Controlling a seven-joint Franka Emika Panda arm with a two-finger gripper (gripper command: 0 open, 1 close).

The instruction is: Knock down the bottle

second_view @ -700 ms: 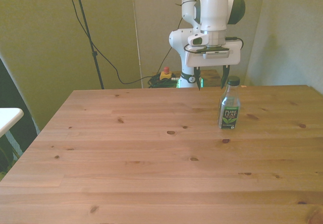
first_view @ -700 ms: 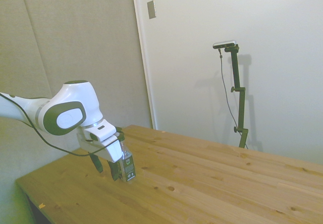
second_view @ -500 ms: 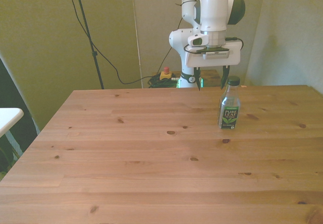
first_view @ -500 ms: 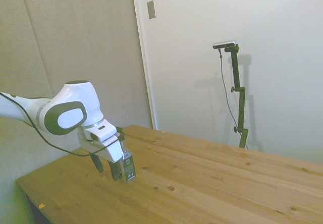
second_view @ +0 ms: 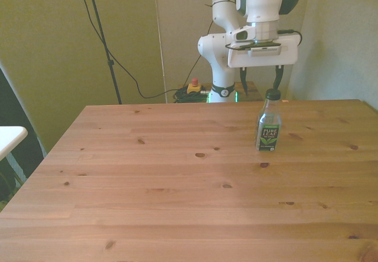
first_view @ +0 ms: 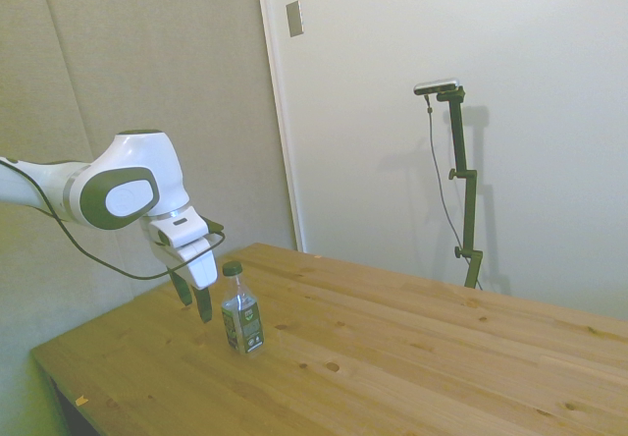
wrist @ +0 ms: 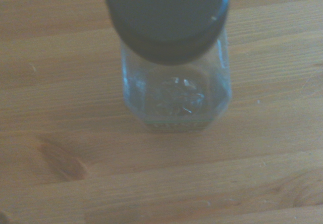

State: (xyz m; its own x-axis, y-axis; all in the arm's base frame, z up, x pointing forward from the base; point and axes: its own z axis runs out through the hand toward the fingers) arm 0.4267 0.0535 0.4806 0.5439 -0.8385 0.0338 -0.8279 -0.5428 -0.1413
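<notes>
Setting: a robot test room or lab. White robot arm [second_view: 260, 14] mounted behind a bare wooden worktop [second_view: 177, 191]. Plain padded wall panels [first_view: 147, 63] and a white door [first_view: 442, 112] with a small grey wall plate [first_view: 294, 18]. Black cables [second_view: 127, 73] trail down the wall to a red emergency-stop button [second_view: 193, 84] by the robot's base. No household furnishings in view.
</notes>
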